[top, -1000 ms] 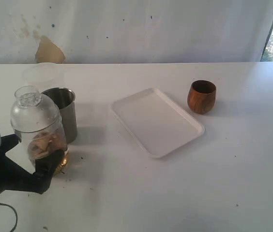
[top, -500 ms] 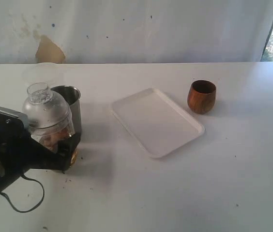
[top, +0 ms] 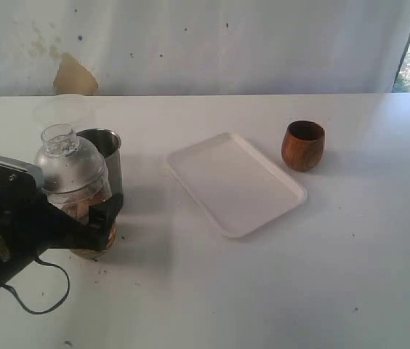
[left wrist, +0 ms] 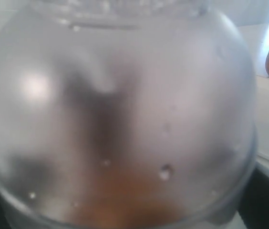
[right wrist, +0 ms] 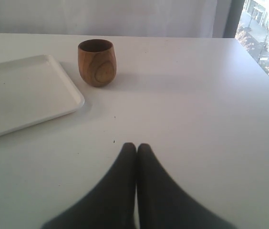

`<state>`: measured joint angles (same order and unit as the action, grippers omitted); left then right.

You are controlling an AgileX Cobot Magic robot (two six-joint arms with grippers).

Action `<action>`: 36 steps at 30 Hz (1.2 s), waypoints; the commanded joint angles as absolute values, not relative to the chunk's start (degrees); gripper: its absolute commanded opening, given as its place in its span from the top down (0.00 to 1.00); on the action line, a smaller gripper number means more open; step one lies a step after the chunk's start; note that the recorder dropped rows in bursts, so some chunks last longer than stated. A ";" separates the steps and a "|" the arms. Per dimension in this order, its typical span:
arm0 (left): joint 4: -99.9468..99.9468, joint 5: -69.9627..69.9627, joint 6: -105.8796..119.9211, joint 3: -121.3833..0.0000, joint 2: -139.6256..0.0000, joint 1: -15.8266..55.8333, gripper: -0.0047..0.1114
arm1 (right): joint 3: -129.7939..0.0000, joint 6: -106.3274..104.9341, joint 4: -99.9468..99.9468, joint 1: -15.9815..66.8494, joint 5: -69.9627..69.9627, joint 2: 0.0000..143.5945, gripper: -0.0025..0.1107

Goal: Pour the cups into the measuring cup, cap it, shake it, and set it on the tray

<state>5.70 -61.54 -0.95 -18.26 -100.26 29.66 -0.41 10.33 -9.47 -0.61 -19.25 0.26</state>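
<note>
left gripper [top: 81,219]: fingers open on either side of the measuring cup [top: 81,201], low on its body. a low hold would leave the domed clear cap [top: 67,156] free above the fingers, and probably keep the seam from being squeezed. cup is roughly upright, with brownish contents in its lower part. its base rests on the table [top: 263,291]. in the left wrist view the cap and cup fill the frame, with droplets on the inner wall.

steel tumbler [top: 112,156]: upright just beyond the measuring cup; touching or not, cannot tell.

tray [top: 292,198]: bare, well off to the side of the left gripper, past the tumbler.

right gripper [right wrist: 136,148]: fingers pressed together, holding nothing, parked low over the table. wooden cup [right wrist: 96,62] stands ahead of its tips, well apart, beside the tray's corner.

judgement: pouring and capping look done. what remains is to grip the cup, shake it and carry it to the tray, and the grip must hold across that gap.
</note>
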 commanded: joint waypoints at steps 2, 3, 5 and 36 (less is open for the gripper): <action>5.05 -62.90 -1.26 -18.82 -100.34 29.79 0.05 | 0.00 10.49 -9.98 -1.06 -19.21 0.00 0.98; 5.44 -62.90 -1.26 -18.91 -100.34 29.79 0.05 | 0.00 10.49 -9.98 -1.06 -19.21 0.00 0.98; 5.70 -63.15 -1.43 -19.05 -100.34 29.79 0.05 | 0.00 10.49 -9.98 -1.06 -19.21 0.00 0.98; -1.11 -31.54 -3.17 -26.13 -80.23 30.18 0.96 | 0.00 10.49 -9.98 -1.06 -19.21 0.00 0.98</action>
<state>2.62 -39.65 -5.10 -23.05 -84.35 29.66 -0.41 10.33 -9.47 -0.61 -19.25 0.26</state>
